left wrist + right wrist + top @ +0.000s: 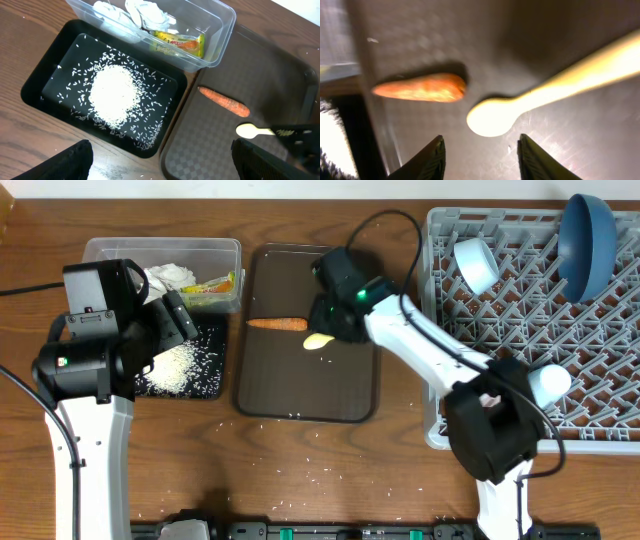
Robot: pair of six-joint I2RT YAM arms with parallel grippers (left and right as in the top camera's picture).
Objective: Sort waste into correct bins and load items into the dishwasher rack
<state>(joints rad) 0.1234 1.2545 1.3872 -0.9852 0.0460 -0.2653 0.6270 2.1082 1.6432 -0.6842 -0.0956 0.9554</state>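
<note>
A pale yellow spoon (318, 340) and an orange carrot piece (277, 324) lie on the brown tray (300, 395). My right gripper (324, 318) hovers low over them. In the right wrist view its jaws (481, 137) stand apart with nothing between them, and the spoon's bowl (492, 117) lies just ahead of the tips, right of the carrot (420, 88). My left gripper (161, 160) is wide open above the black tray. Rice (112, 93) is heaped in that tray. The clear tub (221, 30) holds tissue (145, 12) and a wrapper (180, 44).
The grey rack (500, 310) fills the right side. In it are a light blue cup (475, 265), a blue dish (588, 242) standing on edge, and a pale cup (548, 383) near my right arm's base. Stray rice grains dot the table's front.
</note>
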